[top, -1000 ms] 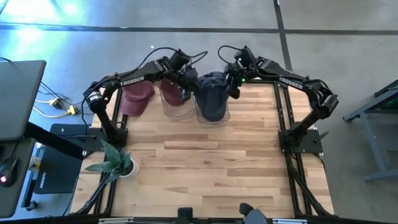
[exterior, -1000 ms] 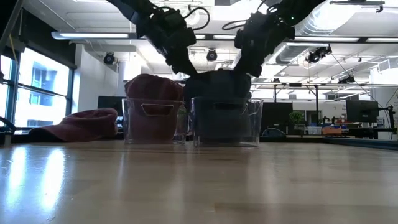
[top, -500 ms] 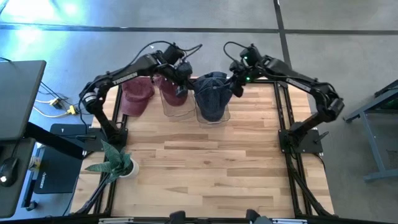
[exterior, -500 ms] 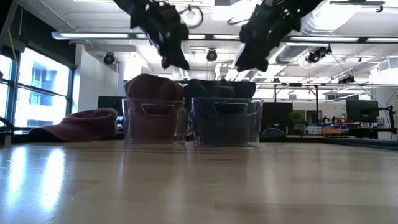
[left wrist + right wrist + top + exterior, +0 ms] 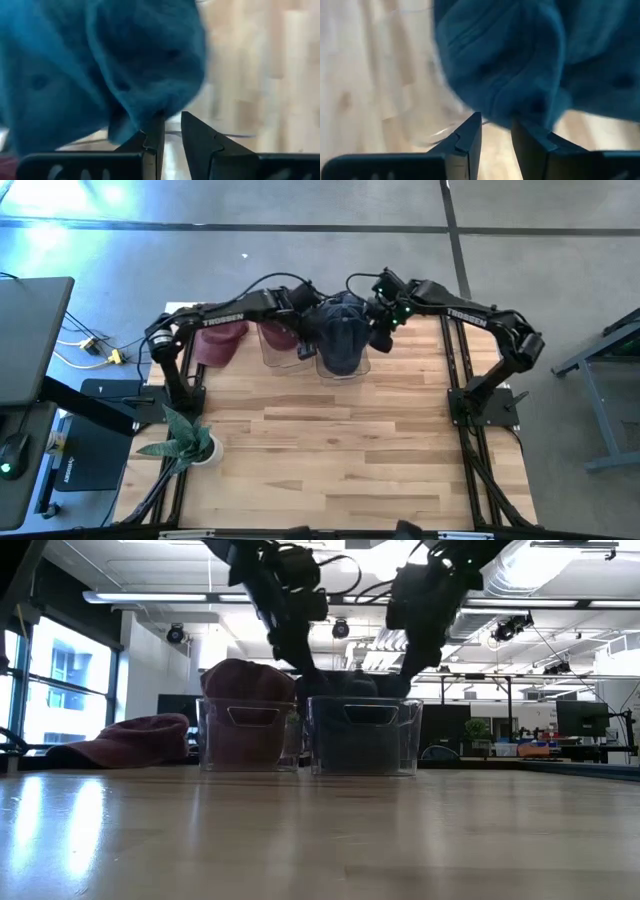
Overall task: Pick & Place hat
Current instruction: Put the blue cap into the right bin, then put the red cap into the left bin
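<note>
At upper centre of the high view, the blue hat (image 5: 342, 340) sits in the right-hand clear bin (image 5: 343, 364) on the desk (image 5: 330, 450). Left tool (image 5: 170, 131) and right tool (image 5: 496, 131) flank it, fingers narrowly parted, gripping nothing visibly. Soft, light fabric; the brim or crown edge should offer the firmest hold. The neighbouring bin (image 5: 280, 350) contains a maroon hat (image 5: 248, 680); another maroon hat (image 5: 220, 340) lies loose.

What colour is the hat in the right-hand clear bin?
Dark blue hat; the right wrist view shows it best.
</note>
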{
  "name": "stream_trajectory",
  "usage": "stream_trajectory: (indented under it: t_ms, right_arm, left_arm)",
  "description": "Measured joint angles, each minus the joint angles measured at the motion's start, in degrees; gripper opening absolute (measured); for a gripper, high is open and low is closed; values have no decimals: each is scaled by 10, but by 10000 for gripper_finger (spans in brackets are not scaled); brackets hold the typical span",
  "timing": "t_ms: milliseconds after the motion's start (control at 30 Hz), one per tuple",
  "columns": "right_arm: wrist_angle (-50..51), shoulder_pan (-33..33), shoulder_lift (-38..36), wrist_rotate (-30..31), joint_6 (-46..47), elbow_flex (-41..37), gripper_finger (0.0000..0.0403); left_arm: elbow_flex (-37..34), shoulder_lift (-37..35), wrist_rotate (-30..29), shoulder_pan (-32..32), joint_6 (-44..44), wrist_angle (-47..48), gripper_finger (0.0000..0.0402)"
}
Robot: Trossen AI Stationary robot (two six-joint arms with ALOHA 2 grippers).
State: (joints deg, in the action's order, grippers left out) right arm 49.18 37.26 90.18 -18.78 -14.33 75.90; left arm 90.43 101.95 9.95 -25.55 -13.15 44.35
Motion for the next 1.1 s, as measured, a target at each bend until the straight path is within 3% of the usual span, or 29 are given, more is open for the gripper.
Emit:
stream_trajectory:
  t_ms: [133, 233, 433, 633, 733, 933, 1100]
  right_arm:
    - [-32, 0, -1, 39, 26, 0, 94]
    - [-26, 0, -12, 38, 31, 0, 94]
    - [-17, 0, -53, 34, 53, 0, 94]
    - [-67, 0, -76, 33, 51, 0, 94]
    - [-88, 0, -74, 31, 50, 0, 94]
    - [-111, 0, -69, 14, 37, 0, 94]
    - [-111, 0, -69, 13, 21, 0, 94]
  left_arm:
    - [-1, 8, -84, -3, 33, -16, 59]
    - [-1, 11, -107, -4, 47, -24, 59]
    - [0, -26, -103, 1, 60, 3, 59]
    - [0, -84, -56, 9, 128, 37, 60]
    - [0, -116, -51, 8, 150, 80, 60]
    - [0, -160, -140, -4, 155, 235, 60]
    - [-1, -159, -158, -94, 219, 367, 75]
